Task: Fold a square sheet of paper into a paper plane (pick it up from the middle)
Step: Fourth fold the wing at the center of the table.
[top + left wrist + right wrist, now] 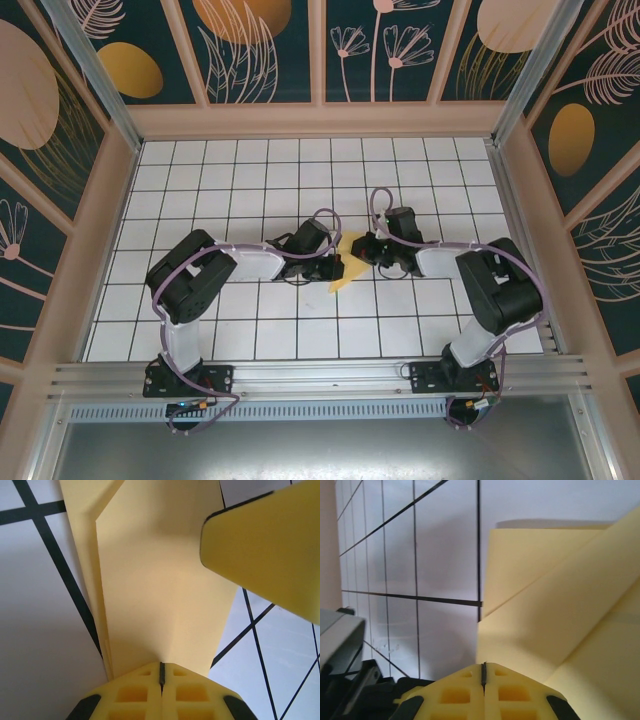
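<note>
Yellow-padded left gripper (161, 667) clamps shut on the part-folded sheet (160, 580), right gripper shut but empty above it, mid-way across the table (250, 170); folding appears midway, and the next crease calls for steady pressing.

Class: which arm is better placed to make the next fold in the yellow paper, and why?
Probably left: the left hand is shut on the middle of the paper's end, with paper spread either side; the right hand is shut but empty near one edge.
</note>
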Action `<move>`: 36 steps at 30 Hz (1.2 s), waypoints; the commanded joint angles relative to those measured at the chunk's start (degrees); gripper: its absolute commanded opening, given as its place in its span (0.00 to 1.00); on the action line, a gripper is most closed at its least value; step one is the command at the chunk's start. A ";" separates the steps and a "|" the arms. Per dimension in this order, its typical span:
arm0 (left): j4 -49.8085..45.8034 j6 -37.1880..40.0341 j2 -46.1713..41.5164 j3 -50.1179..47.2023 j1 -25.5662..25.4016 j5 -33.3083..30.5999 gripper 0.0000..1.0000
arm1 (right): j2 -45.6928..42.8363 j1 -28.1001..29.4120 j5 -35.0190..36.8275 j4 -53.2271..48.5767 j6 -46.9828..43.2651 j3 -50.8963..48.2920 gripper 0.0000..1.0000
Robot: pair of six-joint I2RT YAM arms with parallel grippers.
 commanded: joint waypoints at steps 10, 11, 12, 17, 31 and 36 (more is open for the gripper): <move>-8.72 0.50 1.96 -2.64 0.23 -4.03 0.05 | 3.65 3.65 -0.04 1.83 1.43 0.03 0.00; -8.76 0.51 2.00 -2.66 0.25 -4.12 0.05 | 4.45 3.79 0.05 1.83 1.45 0.03 0.00; -8.74 0.56 1.91 -2.75 0.20 -4.17 0.05 | 5.12 3.94 0.24 1.98 1.43 -0.05 0.00; -8.57 0.64 1.81 -3.37 0.24 -4.17 0.05 | 7.20 3.40 4.68 0.65 0.55 0.92 0.00; -9.05 1.06 2.03 -4.34 0.22 -4.49 0.03 | 11.20 -6.84 3.86 1.39 -1.67 4.96 0.00; -9.27 1.59 2.13 -4.99 0.21 -4.56 0.02 | 13.60 -9.50 4.00 -0.08 -2.67 8.28 0.00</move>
